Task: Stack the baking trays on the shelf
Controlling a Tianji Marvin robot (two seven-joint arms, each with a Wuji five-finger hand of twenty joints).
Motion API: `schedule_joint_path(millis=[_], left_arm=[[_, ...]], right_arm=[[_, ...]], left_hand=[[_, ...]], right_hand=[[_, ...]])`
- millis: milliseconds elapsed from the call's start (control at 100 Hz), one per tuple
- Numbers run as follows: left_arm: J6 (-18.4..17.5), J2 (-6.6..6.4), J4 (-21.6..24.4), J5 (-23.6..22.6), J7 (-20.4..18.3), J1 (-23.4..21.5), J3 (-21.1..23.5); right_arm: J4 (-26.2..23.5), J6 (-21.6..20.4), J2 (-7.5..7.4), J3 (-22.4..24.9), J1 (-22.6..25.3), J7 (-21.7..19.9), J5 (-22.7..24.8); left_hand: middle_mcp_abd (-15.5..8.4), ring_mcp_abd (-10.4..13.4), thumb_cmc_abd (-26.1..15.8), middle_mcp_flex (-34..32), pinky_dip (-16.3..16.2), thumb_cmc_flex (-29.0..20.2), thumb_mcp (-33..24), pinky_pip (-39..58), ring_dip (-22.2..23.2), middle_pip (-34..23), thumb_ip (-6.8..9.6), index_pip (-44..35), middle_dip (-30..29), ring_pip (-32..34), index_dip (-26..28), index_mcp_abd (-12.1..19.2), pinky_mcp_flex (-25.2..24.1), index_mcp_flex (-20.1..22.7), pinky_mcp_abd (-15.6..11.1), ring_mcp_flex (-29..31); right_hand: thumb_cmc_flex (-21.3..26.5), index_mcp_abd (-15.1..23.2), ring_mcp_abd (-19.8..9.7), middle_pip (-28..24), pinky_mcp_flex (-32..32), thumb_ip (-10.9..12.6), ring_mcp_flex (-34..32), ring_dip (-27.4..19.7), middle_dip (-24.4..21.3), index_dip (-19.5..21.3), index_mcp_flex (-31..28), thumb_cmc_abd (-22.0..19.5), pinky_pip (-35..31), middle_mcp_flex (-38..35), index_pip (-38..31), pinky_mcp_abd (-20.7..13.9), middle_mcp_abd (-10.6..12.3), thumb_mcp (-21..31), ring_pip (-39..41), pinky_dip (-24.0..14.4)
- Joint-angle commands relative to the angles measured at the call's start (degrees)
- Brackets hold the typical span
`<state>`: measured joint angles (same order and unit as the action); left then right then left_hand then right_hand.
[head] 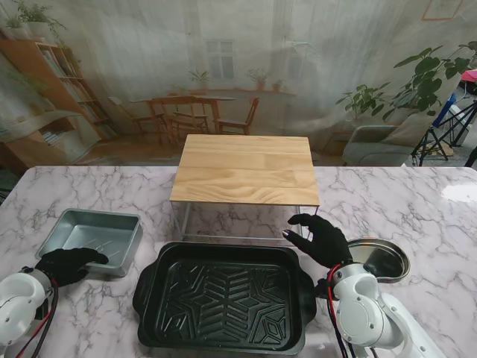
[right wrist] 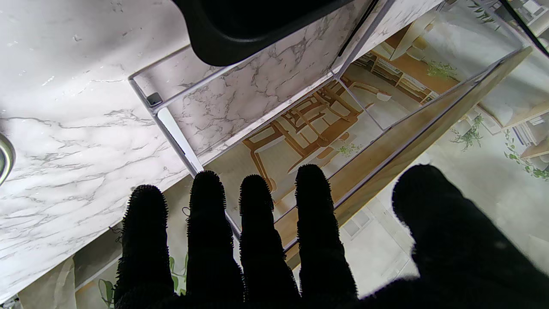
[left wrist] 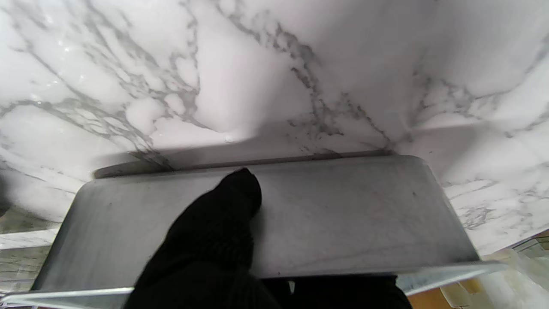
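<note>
Nothing on the wooden shelf (head: 246, 168) yet: left hand (head: 68, 264) is closing on the small silver tray (head: 93, 237); right hand (head: 322, 240) hovers released, beside the black tray (head: 223, 297).

Black-gloved left hand (head: 68, 264), white arms, red cables.

From the stand we look steeply down over the whole desk (head: 417, 201), arms at the lower corners. Our left wrist view sits close against the grey tray (left wrist: 343, 214), also at the stand frame's lower left. Our right wrist view looks past the fingers (right wrist: 257, 214) at the shelf (right wrist: 411, 133), shared mid-frame.
</note>
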<state>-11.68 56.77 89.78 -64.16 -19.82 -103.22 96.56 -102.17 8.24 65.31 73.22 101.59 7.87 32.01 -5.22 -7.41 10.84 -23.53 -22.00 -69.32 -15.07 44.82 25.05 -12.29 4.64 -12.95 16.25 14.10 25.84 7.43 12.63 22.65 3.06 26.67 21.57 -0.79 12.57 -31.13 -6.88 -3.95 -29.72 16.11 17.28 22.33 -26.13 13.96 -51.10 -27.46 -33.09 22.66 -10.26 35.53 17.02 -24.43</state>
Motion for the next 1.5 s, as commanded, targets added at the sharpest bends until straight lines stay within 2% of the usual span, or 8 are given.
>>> schedule_joint_path(millis=[0,50,180,360,460,600,890,1490], left_arm=[[0.48,0.28,-1.99,-0.25,-2.32,-0.39,-1.16],[0.82,0.29,-2.19,0.06,-2.34,-0.26,-1.48],[1.42,0.34,-2.86,-0.66,-1.14,0.04,-2.24],[1.15,0.67,-4.93,-0.73,4.58,0.29,-3.24],[0.20,0.88,-5.75,-0.81,8.24,0.13,-3.20],[-0.90,1.19,-6.10,0.76,10.33,-0.26,-2.58],[-2.89,1.47,-5.01,1.28,12.42,-1.25,-1.24],[-7.89,1.88,3.13,-7.95,22.77,-5.92,5.84]], right_arm=[[0.24,0.44,0.01,-0.15,-0.01,-0.19,-0.03],[0.23,0.48,0.01,-0.18,-0.03,-0.19,-0.07],[0.25,0.48,0.01,-0.20,-0.08,-0.23,-0.08],[0.23,0.69,0.01,-0.30,-0.16,-0.34,-0.25],[0.26,0.76,0.01,-0.35,-0.21,-0.43,-0.35],[0.19,0.87,0.03,-0.39,-0.22,-0.51,-0.61],[0.21,1.00,0.05,-0.40,-0.26,-0.53,-0.74],[-0.03,0.58,0.13,-0.02,0.06,-0.31,-1.24]], left_hand=[[0.64,0.97,-2.81,-2.72,-1.48,-4.53,-3.27,2.73,1.26,-0.45,-2.41,-4.38,0.02,1.47,0.02,0.24,1.23,7.48,-2.18,2.81],[1.13,0.79,-2.53,-4.65,-1.16,-4.62,-7.34,3.60,1.29,-0.64,-5.04,-5.18,-0.46,1.88,-0.57,0.37,2.34,9.87,-1.87,4.50],[3.21,-0.35,-1.34,-12.04,1.54,-4.65,-14.56,8.10,1.70,-1.52,-7.95,-8.39,-0.99,4.36,-0.70,-1.03,7.37,17.55,-0.03,10.97],[5.07,-3.16,-2.77,-21.44,0.29,-4.65,-14.90,12.13,3.70,-1.69,-7.66,-11.91,-0.97,8.90,-0.58,-4.36,13.22,28.74,1.35,16.37],[5.47,-5.44,-2.13,-25.41,-0.84,-4.64,-15.13,13.93,4.69,-2.57,-7.85,-13.82,-0.27,11.00,-0.26,-5.79,16.90,33.31,2.94,18.69],[8.35,-8.12,-1.70,-29.70,-1.15,-4.65,-15.53,15.76,6.13,-3.86,-8.29,-16.74,1.41,14.02,0.61,-7.33,20.22,37.94,4.72,20.25],[10.82,-9.01,-1.51,-32.13,-1.11,-4.65,-16.62,17.10,8.02,-6.49,-8.60,-21.16,5.48,16.55,2.73,-9.34,20.22,41.61,5.40,20.13],[12.38,-10.01,-0.57,-33.56,-1.10,-4.55,-17.72,18.56,9.85,-7.29,-8.50,-21.41,7.21,18.31,3.40,-9.54,21.99,41.41,6.15,21.61]], right_hand=[[-0.81,0.71,-1.30,-0.71,1.02,0.55,1.60,-0.06,0.11,0.15,1.56,-1.84,0.78,0.64,-0.11,-2.05,0.12,-0.15,-2.39,-0.55],[-0.77,0.65,-1.33,-0.70,1.02,0.55,1.56,-0.05,0.10,0.15,1.60,-1.90,0.80,0.68,-0.11,-2.04,0.01,-0.12,-2.37,-0.55],[-0.65,0.69,-1.35,-0.75,0.92,0.54,1.50,-0.04,0.12,0.16,1.55,-2.02,0.78,0.55,-0.14,-2.02,0.11,-0.04,-2.35,-0.58],[-0.59,0.77,-1.37,-0.75,0.98,0.48,1.48,-0.04,0.12,0.15,1.67,-2.34,0.87,0.39,-0.15,-2.02,-0.09,0.06,-2.33,-0.57],[-0.55,0.70,-1.29,-0.81,0.96,0.46,1.48,-0.04,0.14,0.17,1.58,-2.51,0.89,0.17,-0.22,-1.97,0.07,0.11,-2.32,-0.59],[-0.59,0.74,-1.30,-0.79,0.96,0.40,1.53,-0.05,0.15,0.17,1.67,-2.73,0.91,0.12,-0.24,-1.94,0.06,0.06,-2.35,-0.60],[-0.68,0.74,-1.32,-0.77,1.00,0.36,1.49,-0.04,0.17,0.15,1.73,-2.73,0.99,0.00,-0.28,-1.97,0.04,-0.06,-2.34,-0.61],[-0.90,0.78,-1.23,-0.81,1.08,0.34,1.40,-0.02,0.25,0.09,1.76,-2.84,1.22,-0.28,-0.37,-1.88,-0.02,-0.16,-2.29,-0.58]])
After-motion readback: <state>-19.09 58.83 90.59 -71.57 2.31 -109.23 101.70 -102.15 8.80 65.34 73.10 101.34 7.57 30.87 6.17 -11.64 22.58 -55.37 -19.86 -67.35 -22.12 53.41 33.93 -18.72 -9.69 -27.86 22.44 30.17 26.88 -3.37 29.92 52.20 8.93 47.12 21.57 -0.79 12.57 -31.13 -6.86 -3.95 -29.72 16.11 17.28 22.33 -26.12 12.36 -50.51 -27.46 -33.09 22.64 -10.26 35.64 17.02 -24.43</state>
